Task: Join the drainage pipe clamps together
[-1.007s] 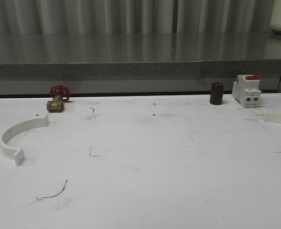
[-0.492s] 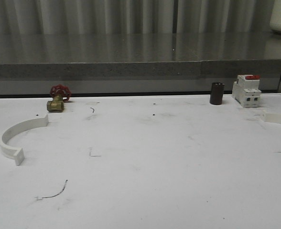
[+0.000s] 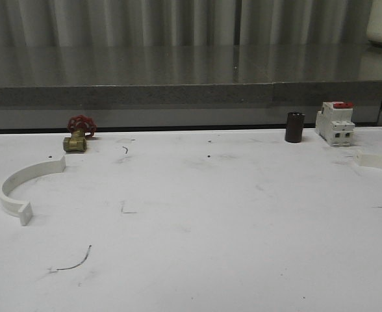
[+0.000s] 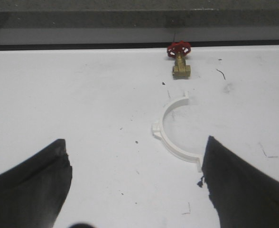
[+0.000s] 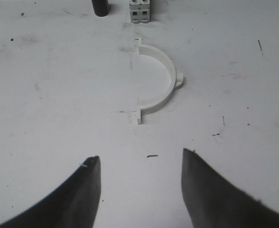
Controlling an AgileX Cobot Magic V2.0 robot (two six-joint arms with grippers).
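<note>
One white half-ring clamp lies flat on the white table at the far left. The same clamp lies ahead of my left gripper, whose black fingers stand wide open above the table, holding nothing; one finger's tip covers the clamp's near end tab. The other clamp lies at the table's right edge, partly cut off. In the right wrist view that second clamp sits a short way beyond my right gripper, which is open with bare table between its fingers.
A brass valve with a red handwheel stands behind the left clamp. A dark cylinder and a white breaker with a red top stand at the back right. A grey ledge runs behind the table.
</note>
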